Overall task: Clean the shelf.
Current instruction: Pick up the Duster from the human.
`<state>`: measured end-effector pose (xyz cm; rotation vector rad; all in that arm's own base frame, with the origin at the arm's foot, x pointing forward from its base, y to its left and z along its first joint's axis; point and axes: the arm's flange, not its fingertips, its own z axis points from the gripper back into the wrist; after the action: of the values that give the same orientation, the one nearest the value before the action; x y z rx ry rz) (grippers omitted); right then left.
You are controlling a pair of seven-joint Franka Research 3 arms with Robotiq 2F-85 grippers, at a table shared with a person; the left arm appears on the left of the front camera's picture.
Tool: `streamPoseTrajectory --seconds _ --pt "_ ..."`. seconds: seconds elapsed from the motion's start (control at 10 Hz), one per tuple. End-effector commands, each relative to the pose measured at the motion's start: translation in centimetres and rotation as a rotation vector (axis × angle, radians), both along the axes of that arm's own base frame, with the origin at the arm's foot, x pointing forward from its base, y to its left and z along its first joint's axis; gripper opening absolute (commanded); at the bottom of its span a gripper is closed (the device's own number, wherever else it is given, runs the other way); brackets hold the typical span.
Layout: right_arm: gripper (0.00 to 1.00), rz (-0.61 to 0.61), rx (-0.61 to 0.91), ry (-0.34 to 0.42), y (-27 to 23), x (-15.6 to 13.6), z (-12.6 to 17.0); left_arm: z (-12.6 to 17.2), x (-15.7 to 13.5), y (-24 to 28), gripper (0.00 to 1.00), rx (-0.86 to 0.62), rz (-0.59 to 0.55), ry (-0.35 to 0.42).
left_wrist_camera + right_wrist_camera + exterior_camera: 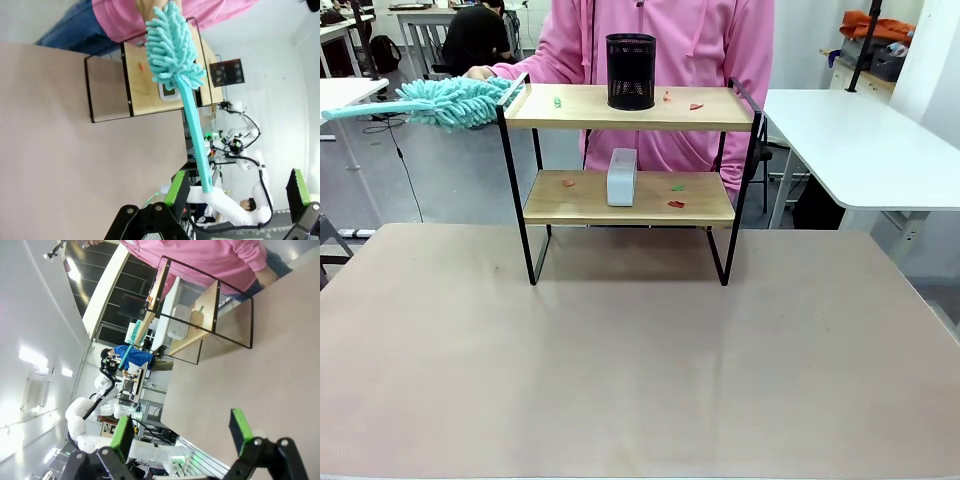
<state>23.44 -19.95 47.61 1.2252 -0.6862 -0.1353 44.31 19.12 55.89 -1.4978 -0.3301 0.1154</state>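
Jaws spread on both | left gripper (240, 192): duster (172, 50) handle just ahead, not yet between them | right gripper (181, 432): open table (270, 370) ahead up to shelf (580, 105) legs | person's hand (478, 72) at duster head, by shelf rail

Bright even light, soft shadow under the shelf (580, 106), wrist views warped.
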Motion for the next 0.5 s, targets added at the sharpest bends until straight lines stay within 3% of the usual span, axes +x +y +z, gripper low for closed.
streamPoseTrajectory --seconds 0.0,0.4 --pt "1.0 0.004 -0.003 -0.033 -0.2 0.3 0.2 -0.1 1.3 -1.1 1.0 0.033 -0.043 0.057" --pt "1.0 0.004 -0.003 -0.033 -0.2 0.3 0.2 -1.6 3.7 -5.7 1.0 0.074 -0.163 0.17"
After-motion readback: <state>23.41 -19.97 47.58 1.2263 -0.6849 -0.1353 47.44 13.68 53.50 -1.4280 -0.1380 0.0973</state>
